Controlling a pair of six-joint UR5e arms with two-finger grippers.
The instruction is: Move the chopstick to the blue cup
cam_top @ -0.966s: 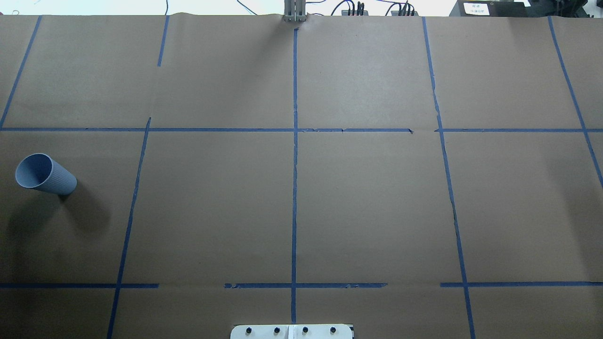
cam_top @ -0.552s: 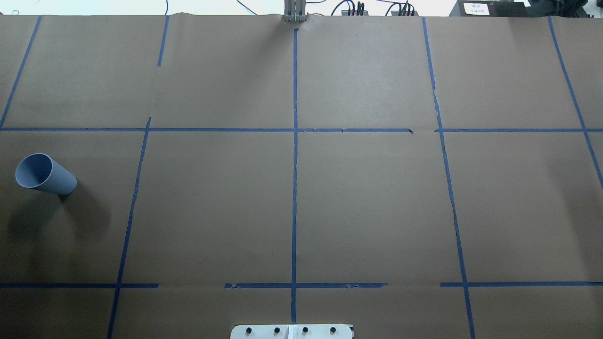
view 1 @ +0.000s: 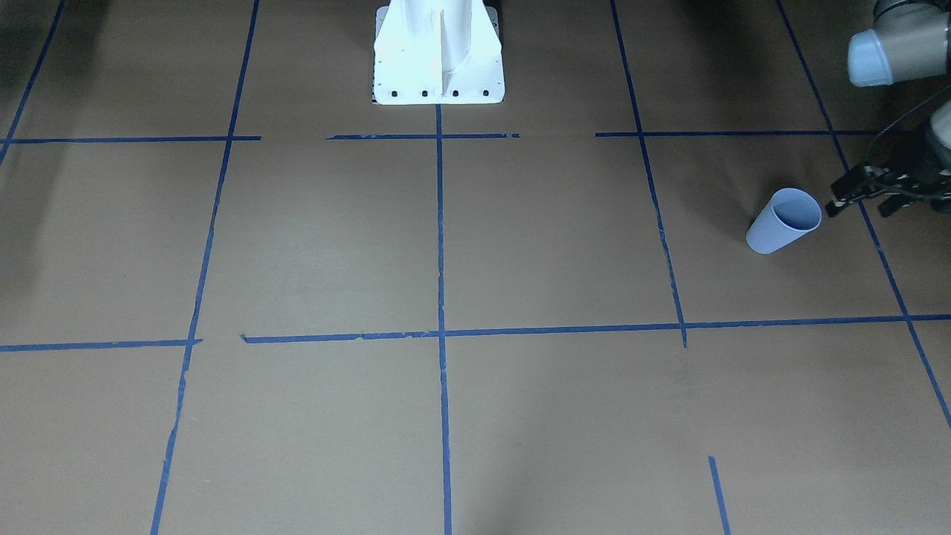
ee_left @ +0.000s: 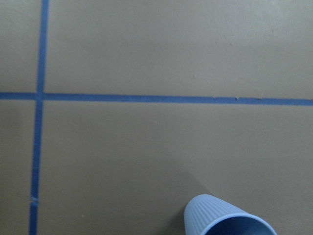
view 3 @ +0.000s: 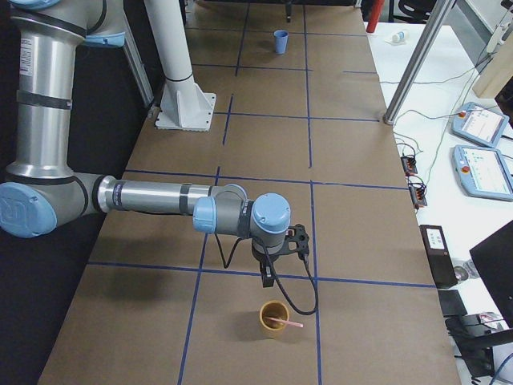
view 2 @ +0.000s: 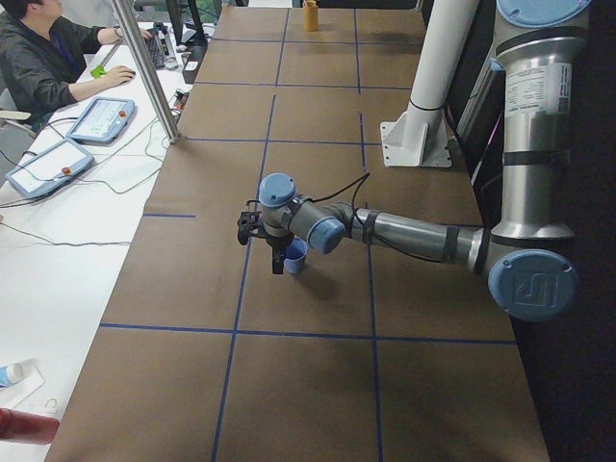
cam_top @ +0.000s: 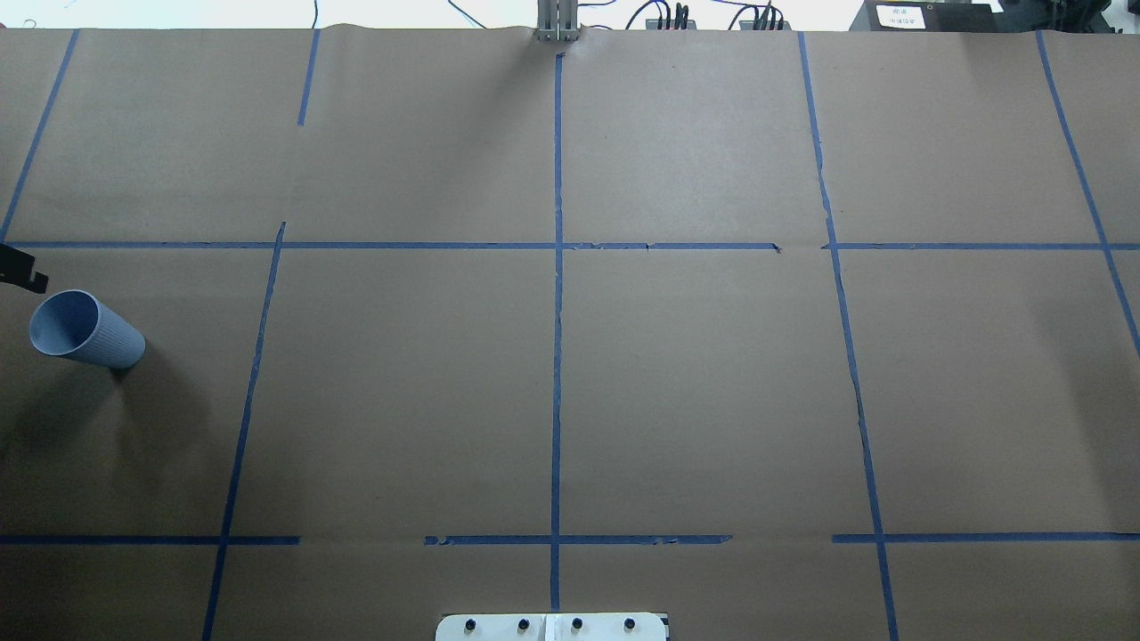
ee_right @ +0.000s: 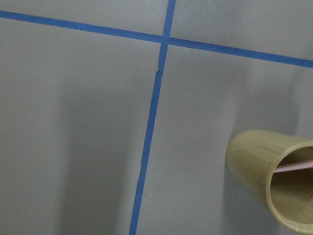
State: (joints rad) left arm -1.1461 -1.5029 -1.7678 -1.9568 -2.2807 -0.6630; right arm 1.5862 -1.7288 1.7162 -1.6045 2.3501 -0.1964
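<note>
Creeping into the overhead view at the surface's left edge, a black fingertip (cam_top: 25, 272) of the left pincer (view 1: 860, 203) is now showing just beyond the blue cup (cam_top: 85, 331), where a second ago only brown paper was lying. The cup itself is sitting exactly where it was.

It is standing upright on its narrow base near the left edge of the surface, about midway between the near and far edges, with its mouth empty. The left pincer is hovering just beside the rim with its fingers spread apart, gripping nothing and not touching the cup in the front-facing view. Its wrist camera is looking down on the paper and blue tape lines (ee_left: 161, 99), catching the cup's rim and ribbed side at the bottom of the view.

At the opposite end, the chopstick (view 3: 284, 322) is resting inside a tan wooden cup (view 3: 272, 319) close to the right edge of the surface, its pink tip poking out over the rim. The right pincer (view 3: 268, 277) is hanging near that cup, on the side toward the surface's middle and apart from it; its fingers are spread apart. The right wrist camera is showing the tan cup's mouth with the pink stick leaning within.
</note>
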